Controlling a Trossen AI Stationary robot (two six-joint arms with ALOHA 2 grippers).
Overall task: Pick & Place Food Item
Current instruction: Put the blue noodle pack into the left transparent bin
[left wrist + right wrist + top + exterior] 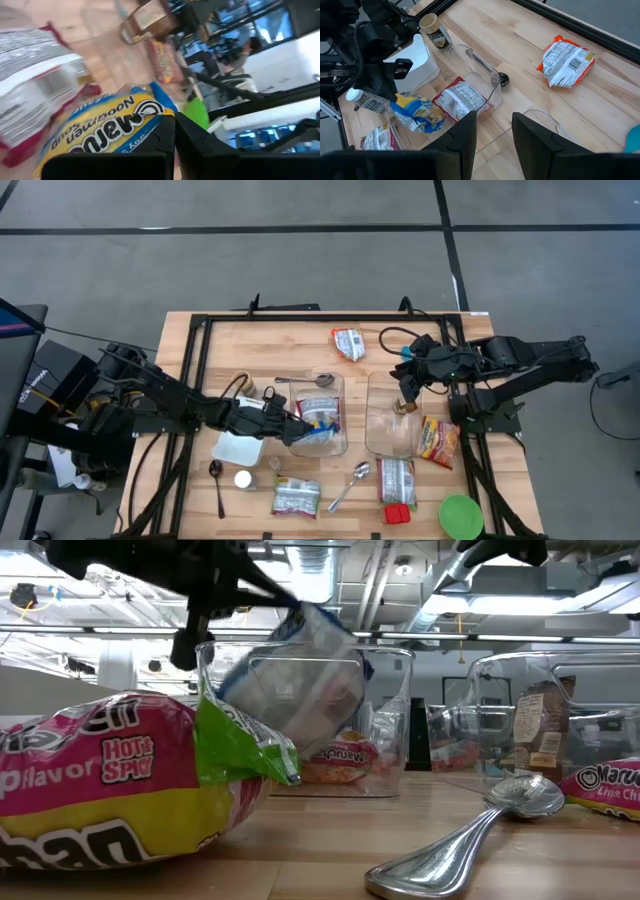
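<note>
Noodle packet (316, 423) held by the left gripper (297, 429) over the left clear bin (338, 442).

Left fingers (165, 145) are clenched on the blue-and-yellow packet's edge, so the packet hangs beyond the fingertips toward three o'clock on the bench (300, 350), tilted, its long axis running roughly from nine to three, its lower end dipping inside the bin's walls. A red-and-white packet (460, 98) already lies on the bin floor beneath. The likely next move is a release straight down, since the packet sits over the bin mouth, not its rim. The right gripper (408, 387) waits at three o'clock over the right clear bin (378, 442), fingers (461, 140) parted and holding nothing; the left arm is plainly the nearer.
</note>
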